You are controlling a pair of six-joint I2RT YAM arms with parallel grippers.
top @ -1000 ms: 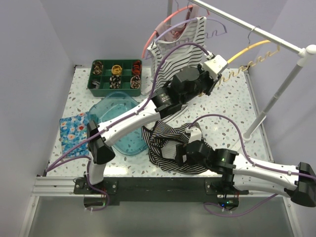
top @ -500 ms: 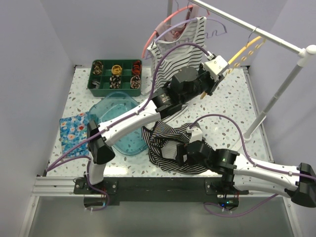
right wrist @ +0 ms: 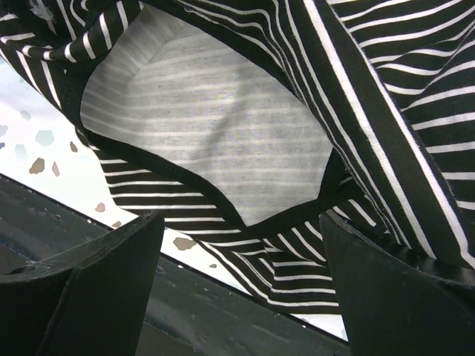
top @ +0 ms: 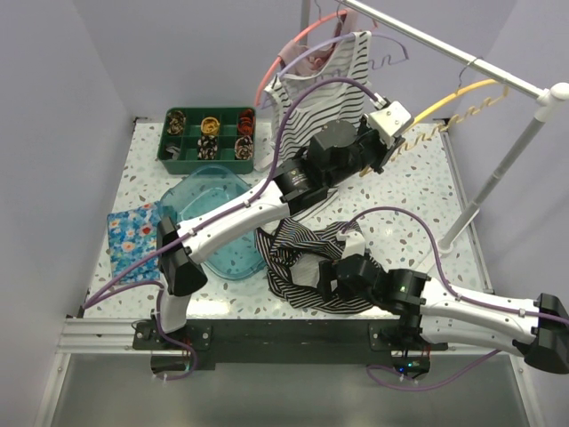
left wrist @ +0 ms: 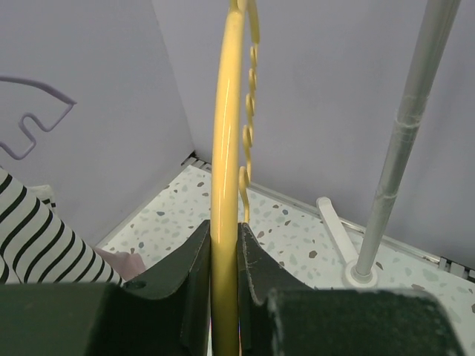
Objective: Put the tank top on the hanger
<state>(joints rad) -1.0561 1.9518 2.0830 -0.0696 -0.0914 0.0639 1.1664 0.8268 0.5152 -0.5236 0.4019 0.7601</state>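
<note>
Left gripper (top: 391, 135) raised over far right part of table (top: 418, 178). Jaws clamped on lower arm of hanger (left wrist: 226, 111), fingers (left wrist: 194, 256) pressed to both sides of yellow bar. Hanger hook over rail (top: 427, 37), bar slanting down to gripper.

Tank top (top: 289, 253) crumpled at near edge of table, about mid-width, just beside blue tray (top: 213, 191).

Right gripper (top: 342, 271) low over tank top, jaws wide apart, striped fabric beneath. Contact with cloth: cannot tell.
</note>
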